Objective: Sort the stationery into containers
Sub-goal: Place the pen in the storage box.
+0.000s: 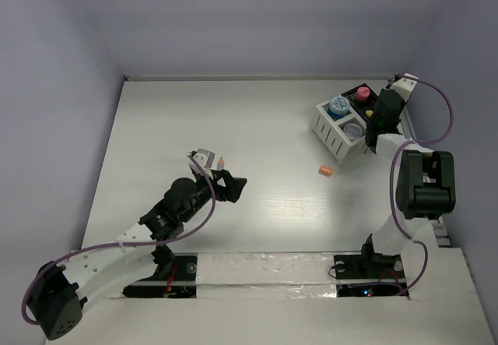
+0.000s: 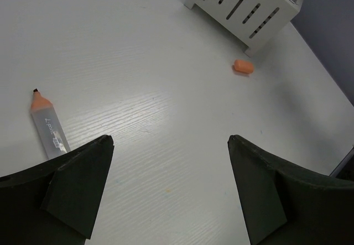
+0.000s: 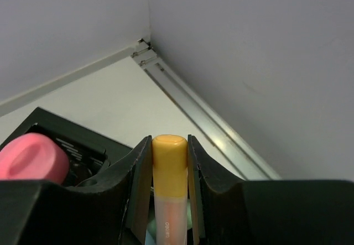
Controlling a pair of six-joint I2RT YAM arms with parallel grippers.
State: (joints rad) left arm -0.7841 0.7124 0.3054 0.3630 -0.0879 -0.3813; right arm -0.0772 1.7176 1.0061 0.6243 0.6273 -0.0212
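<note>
My right gripper (image 3: 169,145) is shut on a yellow-capped clear marker (image 3: 169,170) and holds it upright over the black half (image 3: 61,128) of the organizer. In the top view the right gripper (image 1: 380,119) sits over the organizer (image 1: 336,136) at the back right. My left gripper (image 2: 170,141) is open and empty, well up over bare table. An uncapped orange-tipped marker (image 2: 47,124) lies just left of its left finger and also shows in the top view (image 1: 221,162). An orange capsule piece (image 2: 243,67) lies in front of the white slatted half (image 2: 249,4).
A pink jar (image 3: 33,156) sits in the black half, also seen from above (image 1: 362,93). A blue jar (image 1: 338,107) and a grey jar (image 1: 354,129) sit in the white compartments. The orange capsule (image 1: 325,171) lies between the arms. Walls enclose the table; a metal rail (image 3: 210,123) runs along the right wall.
</note>
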